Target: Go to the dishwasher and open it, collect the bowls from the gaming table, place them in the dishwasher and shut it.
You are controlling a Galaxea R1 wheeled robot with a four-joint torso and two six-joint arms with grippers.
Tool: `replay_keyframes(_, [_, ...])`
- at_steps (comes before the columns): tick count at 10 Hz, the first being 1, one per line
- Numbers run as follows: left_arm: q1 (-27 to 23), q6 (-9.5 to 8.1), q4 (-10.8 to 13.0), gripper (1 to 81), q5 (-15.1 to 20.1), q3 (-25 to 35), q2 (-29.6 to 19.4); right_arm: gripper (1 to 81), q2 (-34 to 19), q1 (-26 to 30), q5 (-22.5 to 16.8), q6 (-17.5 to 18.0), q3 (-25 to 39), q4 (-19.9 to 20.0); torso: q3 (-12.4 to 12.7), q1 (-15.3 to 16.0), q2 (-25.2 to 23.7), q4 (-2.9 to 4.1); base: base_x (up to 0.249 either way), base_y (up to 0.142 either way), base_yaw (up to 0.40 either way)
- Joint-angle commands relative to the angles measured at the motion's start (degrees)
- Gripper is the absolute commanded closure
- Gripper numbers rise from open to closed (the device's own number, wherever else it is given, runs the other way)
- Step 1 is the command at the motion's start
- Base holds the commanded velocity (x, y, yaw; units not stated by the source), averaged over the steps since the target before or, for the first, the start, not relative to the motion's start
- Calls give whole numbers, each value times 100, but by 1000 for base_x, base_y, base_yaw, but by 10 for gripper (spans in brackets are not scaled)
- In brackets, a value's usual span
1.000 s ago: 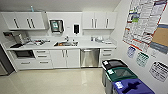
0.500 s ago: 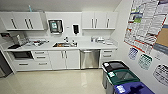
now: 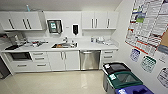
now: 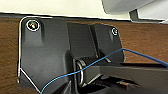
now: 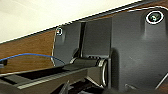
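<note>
Left gripper and right gripper: wide or closed cannot be told from either wrist view, and nothing can be seen held. The left wrist view gives the robot's dark mounting plate [image 4: 42, 50] with a thin blue cable [image 4: 100, 60] looped across it, over a brown wood-grain surface [image 4: 147, 40]. The right wrist view gives much the same. Outward, in the head view, is a kitchenette. The brushed stainless-steel dishwasher [image 3: 90, 60] sits built in under the white countertop [image 3: 82, 46], door shut, horizontal bar handle [image 3: 87, 52] along its top edge. It lies just right of the steel sink [image 3: 64, 45], between white cabinet doors [image 3: 63, 60] and a white drawer stack [image 3: 108, 57]. A stretch of pale glossy floor [image 3: 55, 82] lies between robot and appliance. Three bins stand along the right wall: black-lidded [image 3: 116, 68], green-lidded [image 3: 123, 77], blue-lidded [image 3: 136, 90]. The black one is nearest the dishwasher's right side. Step in hand, by judgement: the approach to the dishwasher, opening not yet begun. Opening calls for closing that gap, squaring to the steel front, getting a gripper onto the bar handle, and leaving floor room for the door, presumably hinged low, to drop. The bins crowd the right flank, so staying left looks safer.
</note>
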Motion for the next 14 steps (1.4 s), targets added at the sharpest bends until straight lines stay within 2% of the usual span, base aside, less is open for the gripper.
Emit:
replay_keyframes(1, [-263,71,27,10,303,88,-99,10,-60,276,-287,-22,61,24,0,0,0,0,109,0,0])
replay_keyframes(6, [-272,71,18,10,303,88,-99,10,-60,284,-287,-22,34,24,0,-2,0,0,109,0,0])
replay_keyframes(14, [-263,71,18,10,303,88,-91,10,-60,267,-287,-22,17,24,0,-5,0,0,105,70,0])
